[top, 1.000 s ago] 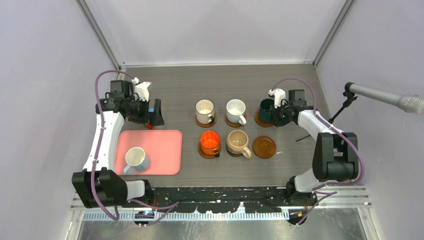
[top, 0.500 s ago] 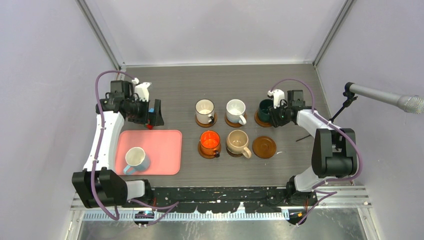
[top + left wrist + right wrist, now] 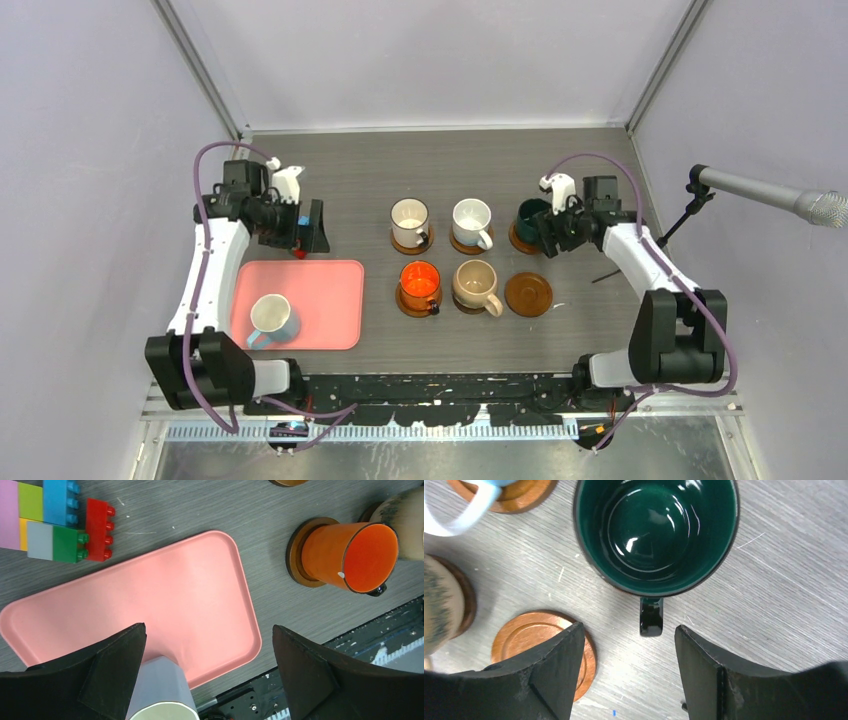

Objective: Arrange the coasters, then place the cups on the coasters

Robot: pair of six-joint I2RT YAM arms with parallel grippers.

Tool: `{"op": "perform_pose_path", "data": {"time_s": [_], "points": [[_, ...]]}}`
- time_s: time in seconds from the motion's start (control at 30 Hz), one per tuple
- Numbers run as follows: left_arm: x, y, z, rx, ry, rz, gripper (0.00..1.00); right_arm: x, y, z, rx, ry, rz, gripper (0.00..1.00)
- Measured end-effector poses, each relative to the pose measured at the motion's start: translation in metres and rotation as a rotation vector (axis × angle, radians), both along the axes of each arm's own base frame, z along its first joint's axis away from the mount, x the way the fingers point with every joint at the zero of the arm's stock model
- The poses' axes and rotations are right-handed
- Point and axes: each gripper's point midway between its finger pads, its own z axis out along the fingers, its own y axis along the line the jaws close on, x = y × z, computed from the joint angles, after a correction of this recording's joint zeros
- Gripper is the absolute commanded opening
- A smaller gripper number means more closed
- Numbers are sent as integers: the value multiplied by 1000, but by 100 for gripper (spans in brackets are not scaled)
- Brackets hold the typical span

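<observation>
Two sets of jaws are in view, both open.

Right jaws: spread apart, one on each side of the handle (image 3: 651,616) of the dark green mug (image 3: 656,530), with a clear gap on both sides — no contact with the handle or the mug wall. The handle points toward the right jaws. The dark green mug stands upright at the right end of the far row on the surface (image 3: 450,165). It sits on a coaster (image 3: 517,243), of which only part of the rim shows from above. Just on the near side of it lies one bare coaster (image 3: 528,293), rimmed and orange-brown. In the right wrist view this bare coaster is partly hidden behind one jaw.

Left jaws: at full spread, holding nothing, positioned just beyond the far edge of the pink tray (image 3: 150,600) in the overhead view. The light blue mug (image 3: 270,317) stands upright on the near-left part of the tray, not on a coaster. In the left wrist view its rim shows low between the jaws, untouched.

Remaining positions — far row: left white mug (image 3: 410,217) and middle white mug (image 3: 471,217), each on a coaster. Near row: orange mug (image 3: 360,555) at the left and tan mug (image 3: 476,283) in the middle, likewise on coasters. Toy blocks (image 3: 55,525) lie on the surface just beside the tray's far edge
</observation>
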Motion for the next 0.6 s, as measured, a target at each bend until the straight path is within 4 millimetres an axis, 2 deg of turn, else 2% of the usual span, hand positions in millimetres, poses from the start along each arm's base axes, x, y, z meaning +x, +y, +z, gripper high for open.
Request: {"op": "perform_pose_path", "data": {"time_s": [0.17,0.33,0.4,0.53,0.6], "points": [[-2,-3,-1,-15,46,-33,100,0,3,37,14,-25,11,72],[-2,5,12,4,44,-78,100,6,11,82,61,-51,16,71],[-2,20,18,0,51,-70,100,8,16,100,90,-62,18,72],[-6,69,21,-10,83,-9,100,9,30,133,146,-82,32,71],[-14,90,19,-7,103,4,100,9,43,146,171,-94,56,71]]}}
